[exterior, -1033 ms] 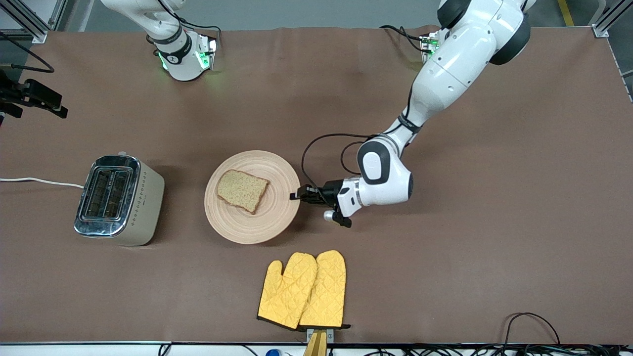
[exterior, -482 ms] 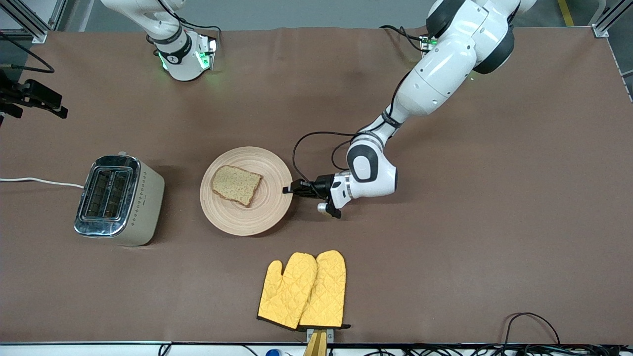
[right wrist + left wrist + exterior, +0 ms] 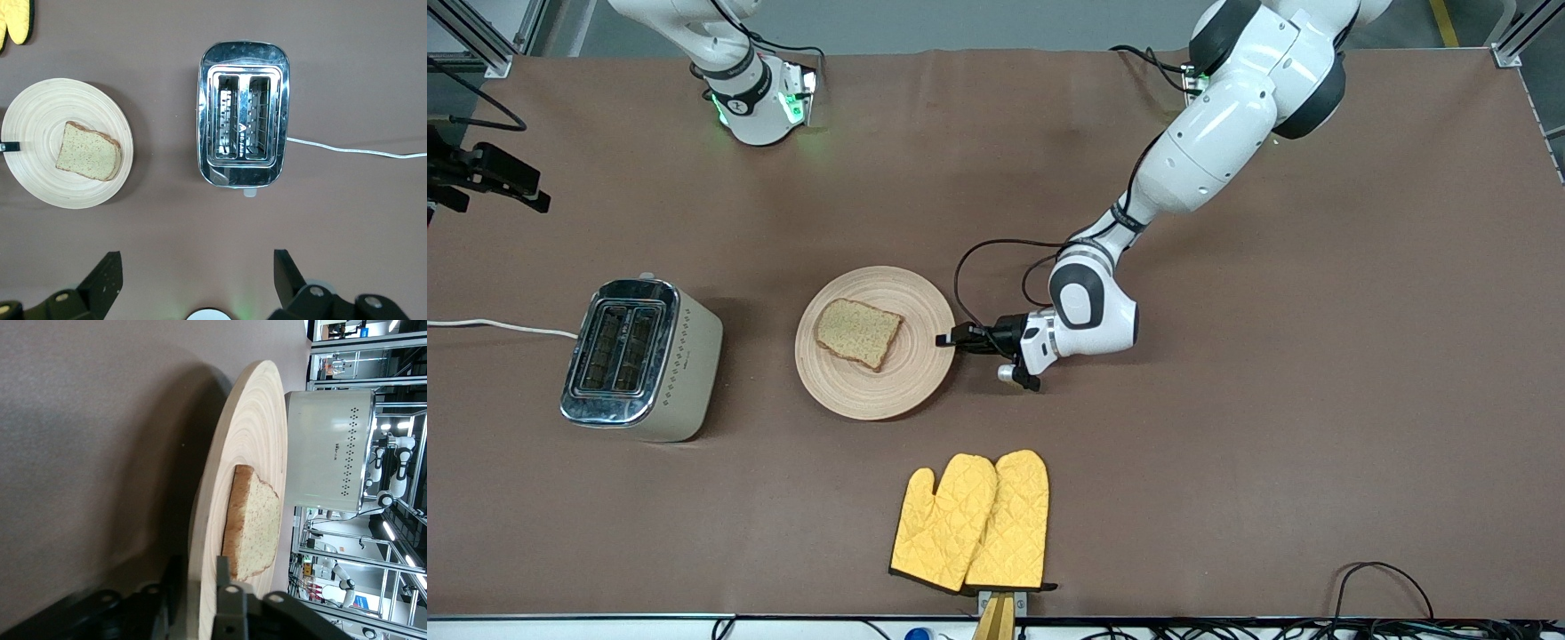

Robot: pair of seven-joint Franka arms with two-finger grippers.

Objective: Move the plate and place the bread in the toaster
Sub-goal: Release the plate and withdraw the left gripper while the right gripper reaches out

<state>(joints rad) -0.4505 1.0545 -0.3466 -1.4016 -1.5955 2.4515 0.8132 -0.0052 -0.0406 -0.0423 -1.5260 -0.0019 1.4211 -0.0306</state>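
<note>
The bread [image 3: 860, 333] lies on the plate [image 3: 876, 391] in the middle of the worktop [image 3: 1227, 444], near the toaster [image 3: 640, 358]. The left hand [image 3: 943, 340] lets go of the plate's rim. The right hand [image 3: 197, 283] waits above the toaster, fingers wide apart.

Toaster [image 3: 330, 450] cord and slots visible, left tool [image 3: 200, 613] partly cropped.

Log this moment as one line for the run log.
left end effector: at plate rim, fingers either side | bread: on plate | toaster: slots empty | right end effector: open, over toaster, waiting
</note>
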